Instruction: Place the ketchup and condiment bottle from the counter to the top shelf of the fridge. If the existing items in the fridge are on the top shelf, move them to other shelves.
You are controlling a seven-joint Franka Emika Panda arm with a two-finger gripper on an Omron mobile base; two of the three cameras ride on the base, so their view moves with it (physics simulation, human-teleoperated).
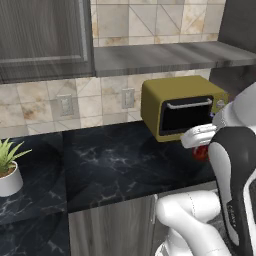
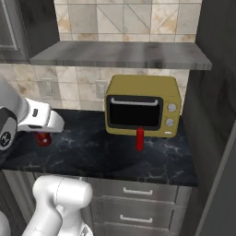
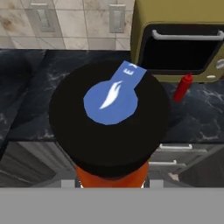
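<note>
in the hand view a black cap with a blue label [image 3: 111,103] covers the centre of the frame, an orange-red bottle body just below it at the bottom edge; this condiment bottle [image 2: 43,138] sits under the gripper [image 2: 44,131] at the left of the right base view. the fingers are hidden, so whether they clench it i cannot tell. the ketchup bottle [image 2: 139,138] stands upright on the black marble counter [image 2: 92,152], centre frame, just before the yellow toaster oven [image 2: 142,106]. a potted plant [image 1: 8,170] sits lower left in the left base view
</note>
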